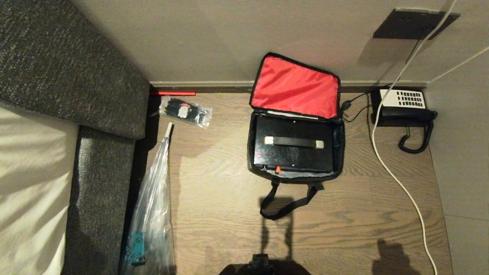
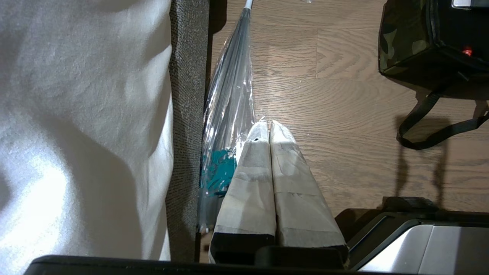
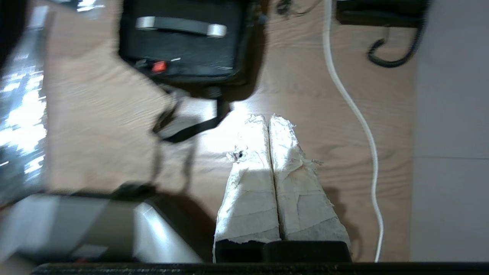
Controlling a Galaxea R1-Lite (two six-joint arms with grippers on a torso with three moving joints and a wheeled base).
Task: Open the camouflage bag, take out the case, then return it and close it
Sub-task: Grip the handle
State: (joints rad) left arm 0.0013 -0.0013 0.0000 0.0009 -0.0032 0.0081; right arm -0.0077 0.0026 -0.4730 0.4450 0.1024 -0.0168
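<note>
The camouflage bag (image 1: 250,152) stands open on the wooden floor by the wall, its red-lined lid (image 1: 296,88) flipped back. The black case (image 1: 294,156) lies flat inside, its strip handle (image 1: 293,142) with pale ends on top and a small red dot at the near edge. A black strap handle (image 1: 284,208) trails toward me. My right gripper (image 3: 267,118) is shut and empty above the bare floor, short of the bag (image 3: 250,46) and the case (image 3: 183,49). My left gripper (image 2: 269,124) is shut and empty, off to the bag's (image 2: 405,42) left. Neither arm shows in the head view.
A black telephone (image 1: 403,107) sits right of the bag, with a white cable (image 1: 397,179) running along the floor. A crinkled clear plastic bag (image 1: 153,214) and a small clear packet (image 1: 185,110) lie to the left beside the grey sofa (image 1: 57,76).
</note>
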